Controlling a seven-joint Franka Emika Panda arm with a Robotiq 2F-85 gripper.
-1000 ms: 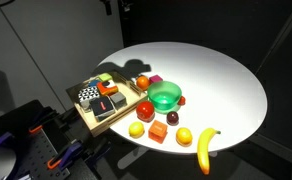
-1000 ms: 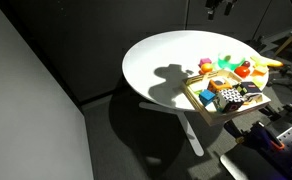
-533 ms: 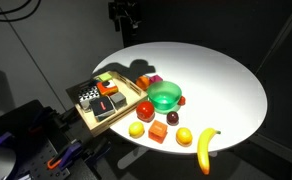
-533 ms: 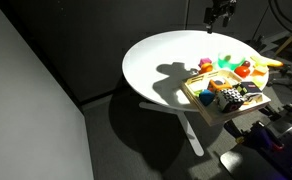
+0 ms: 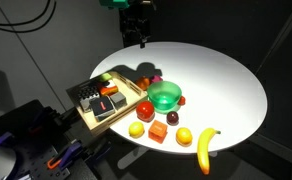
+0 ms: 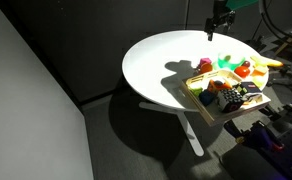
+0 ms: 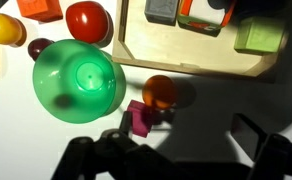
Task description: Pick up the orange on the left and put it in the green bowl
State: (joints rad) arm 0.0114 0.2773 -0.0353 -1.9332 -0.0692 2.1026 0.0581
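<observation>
On the round white table (image 5: pixel 226 80), nearest, a wooden tray of blocks (image 7: pixel 176 50) at left and a glossy bright green bowl (image 5: pixel 165 96) at its right. Just beyond, left of the bowl and apart from it, the small round plain orange fruit (image 7: pixel 158 90), between tray edge and a magenta cube (image 7: pixel 141 120). Farthest, high over the fruit and cube, the black Robotiq gripper (image 5: pixel 139 36), jaws spread wide, holding nothing.
</observation>
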